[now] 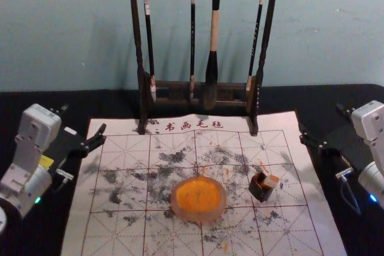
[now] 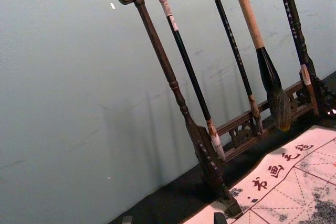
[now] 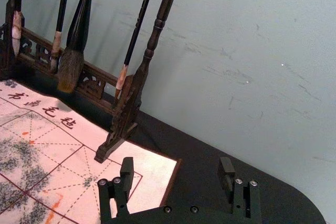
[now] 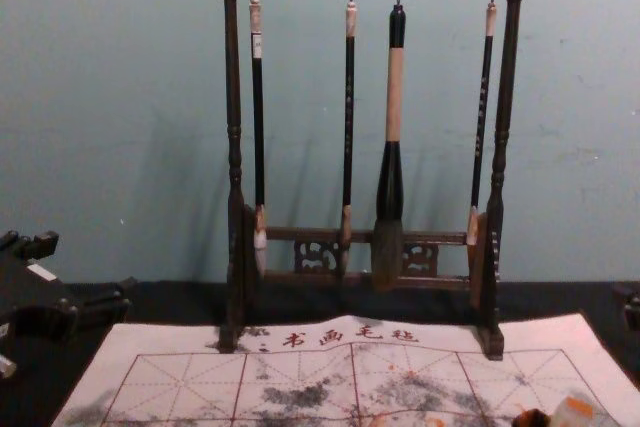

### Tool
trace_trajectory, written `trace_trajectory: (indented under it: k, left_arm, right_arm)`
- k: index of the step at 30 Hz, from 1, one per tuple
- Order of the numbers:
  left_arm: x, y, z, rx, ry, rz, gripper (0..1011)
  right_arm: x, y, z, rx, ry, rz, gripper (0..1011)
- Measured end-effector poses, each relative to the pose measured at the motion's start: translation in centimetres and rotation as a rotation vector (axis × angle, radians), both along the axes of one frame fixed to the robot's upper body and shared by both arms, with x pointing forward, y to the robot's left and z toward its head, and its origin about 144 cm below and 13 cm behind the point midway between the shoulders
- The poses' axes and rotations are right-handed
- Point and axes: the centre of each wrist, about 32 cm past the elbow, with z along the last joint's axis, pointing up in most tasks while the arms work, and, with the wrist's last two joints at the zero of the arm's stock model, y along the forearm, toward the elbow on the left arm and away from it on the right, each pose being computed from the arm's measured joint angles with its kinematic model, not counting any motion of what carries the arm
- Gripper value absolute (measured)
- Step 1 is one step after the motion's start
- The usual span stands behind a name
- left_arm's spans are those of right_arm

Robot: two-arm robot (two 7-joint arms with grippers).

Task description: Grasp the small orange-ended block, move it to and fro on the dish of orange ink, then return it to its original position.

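Orange-ended block (image 1: 272, 181) in dark holder (image 1: 260, 191), toward the mat's (image 1: 313, 243) right edge.
We hold the left gripper (image 1: 84, 119), open, near the mat's left edge and the right gripper (image 1: 322, 120), open, near its right edge; the dish (image 1: 198, 216) sits beside the holder.

A calligraphy workspace, shown by hanging brushes (image 1: 213, 46), a gridded mat (image 1: 123, 148) and an ink dish (image 1: 198, 199).
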Motion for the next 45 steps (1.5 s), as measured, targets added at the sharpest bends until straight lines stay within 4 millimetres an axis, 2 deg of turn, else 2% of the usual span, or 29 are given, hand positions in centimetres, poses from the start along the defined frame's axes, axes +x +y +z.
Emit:
trace_trajectory:
  k: [45]
  left_arm:
    - [0.0, 0.0, 0.0, 0.0, 0.0, 0.0, 1001]
  right_arm:
    - [0.0, 0.0, 0.0, 0.0, 0.0, 0.0, 1000]
